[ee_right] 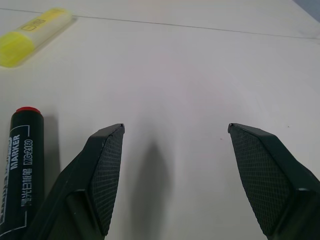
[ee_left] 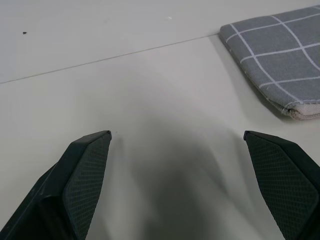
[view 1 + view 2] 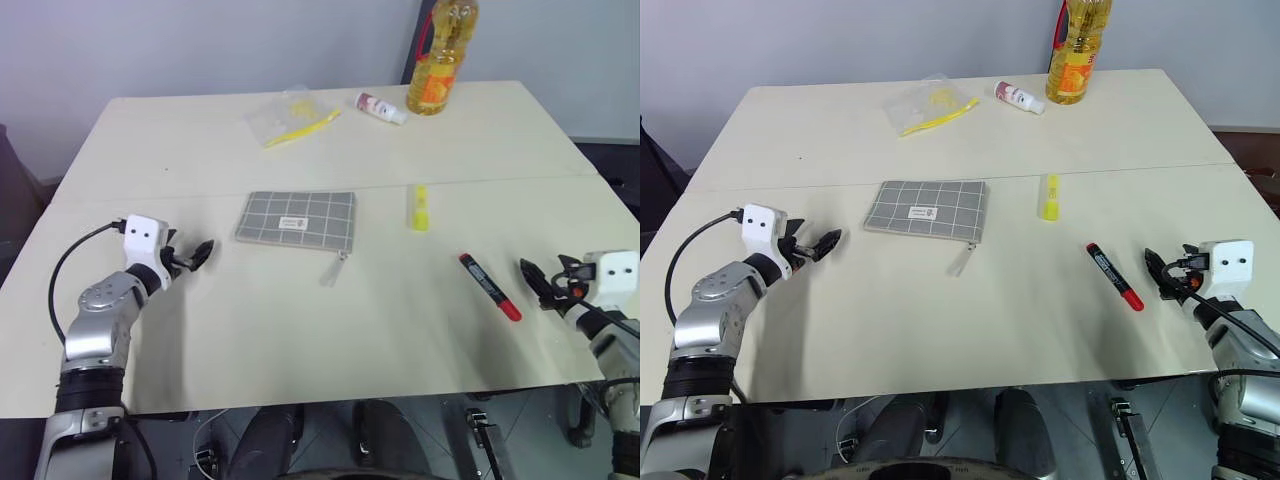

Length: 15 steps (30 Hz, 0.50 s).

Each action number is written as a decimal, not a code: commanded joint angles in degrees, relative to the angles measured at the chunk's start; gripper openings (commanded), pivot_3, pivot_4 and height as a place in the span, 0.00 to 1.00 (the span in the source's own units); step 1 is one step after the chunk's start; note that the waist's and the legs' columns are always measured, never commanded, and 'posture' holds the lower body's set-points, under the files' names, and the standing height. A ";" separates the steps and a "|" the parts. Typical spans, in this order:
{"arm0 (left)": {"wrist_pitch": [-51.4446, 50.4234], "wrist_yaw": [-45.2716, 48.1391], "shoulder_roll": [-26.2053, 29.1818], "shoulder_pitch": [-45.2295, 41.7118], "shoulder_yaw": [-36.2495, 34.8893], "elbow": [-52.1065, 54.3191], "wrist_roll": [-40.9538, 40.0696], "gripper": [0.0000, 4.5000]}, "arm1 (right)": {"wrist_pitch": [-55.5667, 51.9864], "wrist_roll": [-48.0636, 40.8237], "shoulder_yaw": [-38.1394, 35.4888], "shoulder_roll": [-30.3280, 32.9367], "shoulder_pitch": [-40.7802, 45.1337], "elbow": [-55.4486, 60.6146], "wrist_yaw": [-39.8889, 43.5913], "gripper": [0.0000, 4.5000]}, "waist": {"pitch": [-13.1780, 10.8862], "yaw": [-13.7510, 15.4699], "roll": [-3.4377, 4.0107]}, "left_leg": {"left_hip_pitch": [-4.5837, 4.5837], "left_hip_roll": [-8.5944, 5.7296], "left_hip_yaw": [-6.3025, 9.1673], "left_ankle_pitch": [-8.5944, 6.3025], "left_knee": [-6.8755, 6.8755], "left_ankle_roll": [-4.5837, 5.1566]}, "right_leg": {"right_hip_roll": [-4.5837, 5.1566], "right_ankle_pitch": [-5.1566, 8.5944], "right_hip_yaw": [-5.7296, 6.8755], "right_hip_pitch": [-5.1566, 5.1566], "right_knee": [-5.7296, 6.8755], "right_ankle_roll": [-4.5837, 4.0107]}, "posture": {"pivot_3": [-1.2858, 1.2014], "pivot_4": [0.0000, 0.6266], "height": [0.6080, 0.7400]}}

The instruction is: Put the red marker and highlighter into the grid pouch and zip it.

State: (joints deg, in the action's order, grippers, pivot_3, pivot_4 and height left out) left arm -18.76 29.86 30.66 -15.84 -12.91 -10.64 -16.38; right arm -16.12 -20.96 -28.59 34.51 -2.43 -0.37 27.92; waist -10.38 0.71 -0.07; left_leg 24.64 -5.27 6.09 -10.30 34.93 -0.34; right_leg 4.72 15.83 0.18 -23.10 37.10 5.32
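Nothing done yet: red marker (image 3: 490, 286), highlighter (image 3: 420, 208) outside grid pouch (image 3: 296, 218); left end effector (image 3: 189, 256) wide, right end effector (image 3: 535, 280) part open, both empty.

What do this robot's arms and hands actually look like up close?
Both arms are silvery grey metal with black joints. Each wrist carries a white box with two dark dots and a looping black cable. The left gripper and right gripper have black jaws with cross-hatched pads.
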 commanded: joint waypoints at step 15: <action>3.80 1.03 1.93 0.21 -0.99 1.07 0.90 1.00 | -0.43 0.23 4.85 0.77 6.62 6.35 0.38 0.77 | 0.00 -0.13 0.01 | 0.00 0.00 0.00 0.00 0.00 0.00 | 0.00 0.00 -0.01 -0.02 0.01 0.00 | 0.52 0.24 1.00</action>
State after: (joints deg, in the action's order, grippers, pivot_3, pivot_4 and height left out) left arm -16.99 30.43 31.37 -15.34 -12.89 -10.40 -16.02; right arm -16.24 -20.38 -24.49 34.58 1.91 1.83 28.45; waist -10.38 0.59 -0.06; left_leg 24.64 -5.27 6.09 -10.30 34.93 -0.34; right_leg 4.72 15.83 0.18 -23.12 37.11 5.31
